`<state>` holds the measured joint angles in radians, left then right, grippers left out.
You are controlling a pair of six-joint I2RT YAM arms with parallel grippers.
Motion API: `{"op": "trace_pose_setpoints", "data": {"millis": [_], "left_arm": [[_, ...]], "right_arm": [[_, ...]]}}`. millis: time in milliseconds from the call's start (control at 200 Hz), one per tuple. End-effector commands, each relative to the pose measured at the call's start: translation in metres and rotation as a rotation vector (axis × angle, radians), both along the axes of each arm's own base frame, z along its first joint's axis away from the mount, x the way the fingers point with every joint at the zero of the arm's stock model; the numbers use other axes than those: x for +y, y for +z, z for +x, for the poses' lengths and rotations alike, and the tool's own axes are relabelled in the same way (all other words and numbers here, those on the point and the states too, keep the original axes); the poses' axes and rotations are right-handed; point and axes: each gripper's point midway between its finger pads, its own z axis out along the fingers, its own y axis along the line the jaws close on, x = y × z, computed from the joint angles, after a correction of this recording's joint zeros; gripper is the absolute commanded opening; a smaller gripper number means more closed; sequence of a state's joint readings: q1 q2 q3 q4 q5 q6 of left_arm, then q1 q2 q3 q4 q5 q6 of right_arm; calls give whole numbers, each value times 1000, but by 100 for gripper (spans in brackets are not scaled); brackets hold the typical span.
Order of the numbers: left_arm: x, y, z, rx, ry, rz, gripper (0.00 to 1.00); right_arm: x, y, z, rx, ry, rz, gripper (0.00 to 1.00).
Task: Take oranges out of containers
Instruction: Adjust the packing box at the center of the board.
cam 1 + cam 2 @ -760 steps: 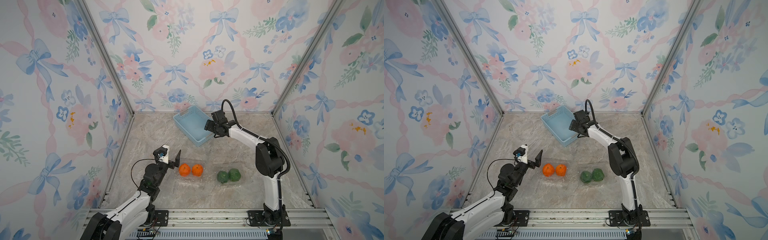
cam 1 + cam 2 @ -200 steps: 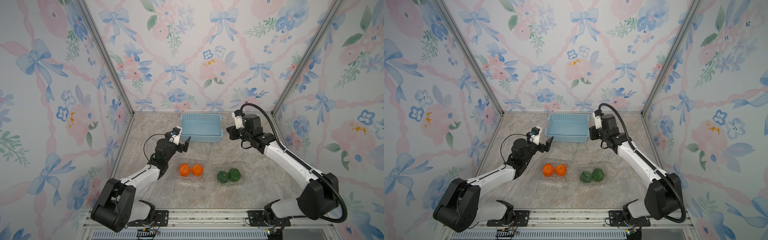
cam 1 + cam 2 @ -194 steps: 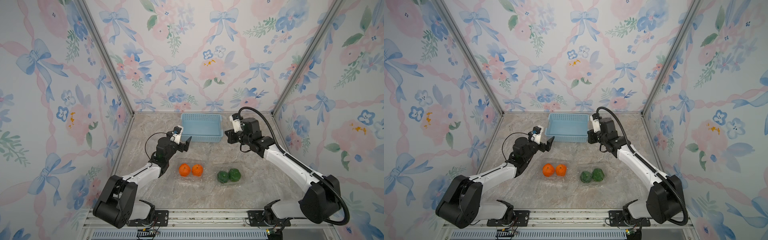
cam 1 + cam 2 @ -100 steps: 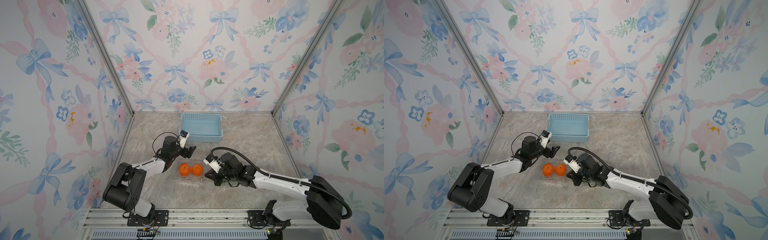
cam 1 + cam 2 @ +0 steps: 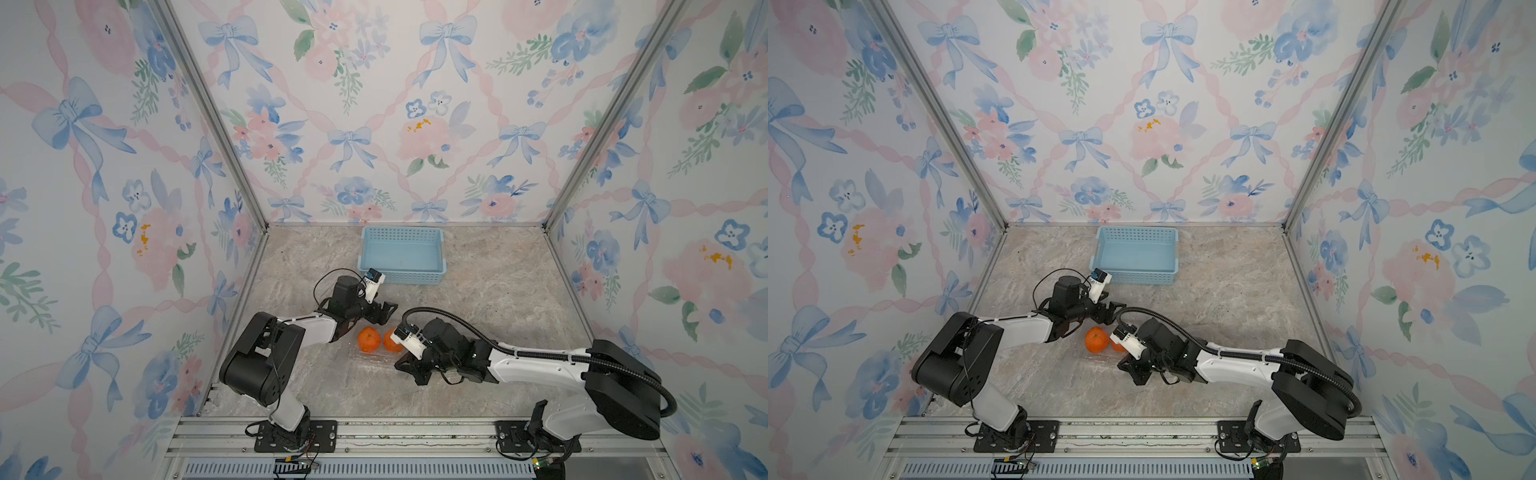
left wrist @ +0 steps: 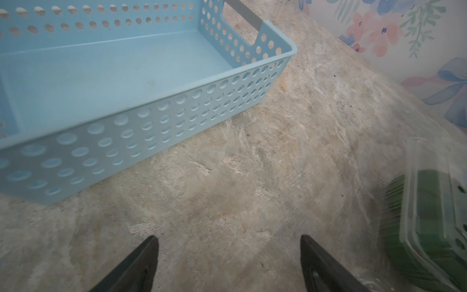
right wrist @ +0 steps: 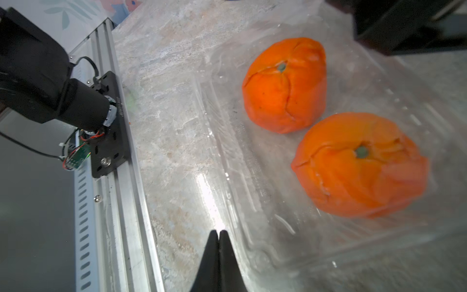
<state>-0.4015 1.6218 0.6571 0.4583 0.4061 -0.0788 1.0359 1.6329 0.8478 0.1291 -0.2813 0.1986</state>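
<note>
- Well, the two bright oranges (image 7: 284, 86) sit side by side, all but touching, in a clear tray (image 7: 227, 156) on the counter (image 5: 498, 291). They are well clear of the blue basket (image 5: 401, 275), on its rail side.
- Two green fruits (image 6: 429, 197) lie in a second clear tray (image 6: 417, 144), also apart from the basket. In both top views the right arm covers them.
- Down low, the right claw (image 7: 218, 233) is pinched fully shut with nothing in it. Its tips are just beside the first tray's rim, farther from the basket than the oranges.
- Closer to the basket, the left claw (image 6: 227, 237) is spread wide and empty over bare counter, between the basket and the trays.
- The orange peel looks loose and creased, so I'd expect soft, fairly light fruit that dents under a hard squeeze and rolls if nudged.
- The tray looks thin and glossy, likely to skid or lift along with the fruit.
- My guess at the best hold is from above, across an orange's widest part, on the two sides not facing its neighbour. The right claw would have to open first.
</note>
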Motion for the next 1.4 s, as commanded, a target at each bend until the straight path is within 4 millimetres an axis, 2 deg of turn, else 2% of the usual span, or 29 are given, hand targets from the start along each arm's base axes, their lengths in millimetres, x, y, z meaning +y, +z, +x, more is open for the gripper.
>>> {"op": "trace_pose_setpoints", "data": {"millis": [0,135,290,390,500,615,785,855,1055,1250,1395], "left_arm": [[0,2,-9,14,1,-14,89],[17,4,-9,-9,87,21,90],[34,1,-12,14,178,52,91],[46,-4,-17,55,246,73,91],[53,-9,-26,106,292,70,91],[58,-7,-30,113,325,58,90],[63,10,-18,67,368,64,90],[64,11,-13,55,376,80,90],[59,10,-4,56,362,88,90],[53,11,-6,55,340,60,90],[49,11,-10,58,315,38,90]], "right_arm": [[4,-14,34,-50,-109,-37,0],[2,-23,84,-60,-233,-36,0],[8,-17,135,-60,-289,23,0],[10,-10,159,-41,-303,58,0],[3,-7,178,20,-338,94,0],[-8,-12,186,81,-382,99,0],[-19,-22,188,161,-431,88,0],[-19,-23,189,182,-445,93,0],[-21,-31,193,234,-488,84,0],[-35,-36,195,258,-553,82,0],[-38,-37,194,267,-560,84,0]]}}
